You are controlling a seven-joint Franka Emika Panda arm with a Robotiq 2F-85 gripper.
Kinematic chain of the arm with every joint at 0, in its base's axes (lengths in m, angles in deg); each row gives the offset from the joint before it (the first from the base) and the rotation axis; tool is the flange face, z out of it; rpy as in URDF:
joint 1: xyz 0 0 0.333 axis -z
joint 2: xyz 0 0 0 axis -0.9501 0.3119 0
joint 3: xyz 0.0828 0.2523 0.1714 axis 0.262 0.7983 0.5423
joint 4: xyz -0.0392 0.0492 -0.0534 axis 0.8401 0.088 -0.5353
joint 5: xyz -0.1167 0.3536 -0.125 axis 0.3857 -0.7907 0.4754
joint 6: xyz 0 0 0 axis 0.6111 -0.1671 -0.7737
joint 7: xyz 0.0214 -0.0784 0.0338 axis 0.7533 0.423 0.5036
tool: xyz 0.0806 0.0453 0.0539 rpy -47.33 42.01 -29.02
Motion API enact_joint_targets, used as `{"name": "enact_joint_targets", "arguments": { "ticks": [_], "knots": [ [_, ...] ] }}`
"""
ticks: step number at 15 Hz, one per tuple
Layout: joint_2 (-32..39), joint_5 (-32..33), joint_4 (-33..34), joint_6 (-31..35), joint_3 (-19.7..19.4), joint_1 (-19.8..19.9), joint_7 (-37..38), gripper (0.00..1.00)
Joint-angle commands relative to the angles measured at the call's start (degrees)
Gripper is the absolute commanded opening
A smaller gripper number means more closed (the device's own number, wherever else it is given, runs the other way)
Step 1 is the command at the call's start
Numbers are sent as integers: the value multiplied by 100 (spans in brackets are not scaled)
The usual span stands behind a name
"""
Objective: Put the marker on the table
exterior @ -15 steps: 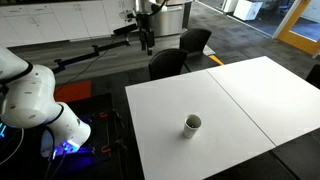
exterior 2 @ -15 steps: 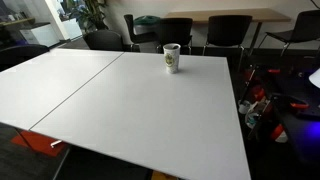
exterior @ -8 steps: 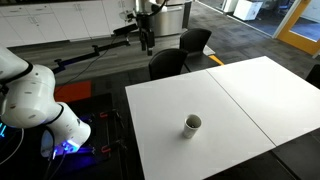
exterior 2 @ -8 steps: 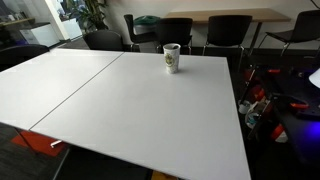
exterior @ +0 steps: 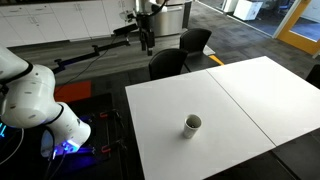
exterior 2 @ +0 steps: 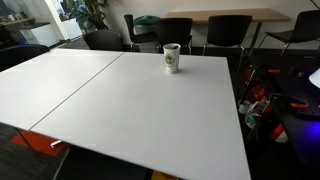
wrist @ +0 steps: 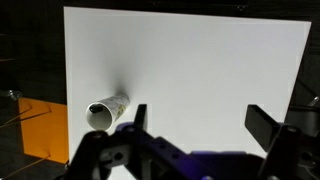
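Note:
The small pale cup (exterior: 192, 124) stands upright on the white table (exterior: 240, 95), near its front left part. It also shows in an exterior view (exterior 2: 172, 58) and in the wrist view (wrist: 105, 110). The marker shows in no view; I cannot see into the cup well enough to tell whether it is inside. My gripper (wrist: 203, 122) is open and empty, high above the table, with the cup to the left of its left finger (wrist: 139, 116). The gripper shows in one exterior view; so does the white arm base (exterior: 30, 95).
A thin dark seam (exterior: 245, 105) divides the tabletop. Black chairs (exterior: 168, 63) stand at the far edge, and more chairs (exterior 2: 180, 32) line the table in an exterior view. An orange floor patch (wrist: 40, 130) lies left of the table.

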Motion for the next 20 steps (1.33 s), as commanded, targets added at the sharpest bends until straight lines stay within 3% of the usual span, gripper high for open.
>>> {"name": "enact_joint_targets", "arguments": {
  "ticks": [1, 6, 13, 20],
  "knots": [
    [1, 350, -58, 433, -353, -57, -412, 100],
    [82, 503, 117, 232, -398, 42, -244, 100],
    [128, 1115, 342, 721, -1106, 231, -209, 100],
    [434, 859, 345, 1452, -1516, 282, -1201, 100]
  ]
}}
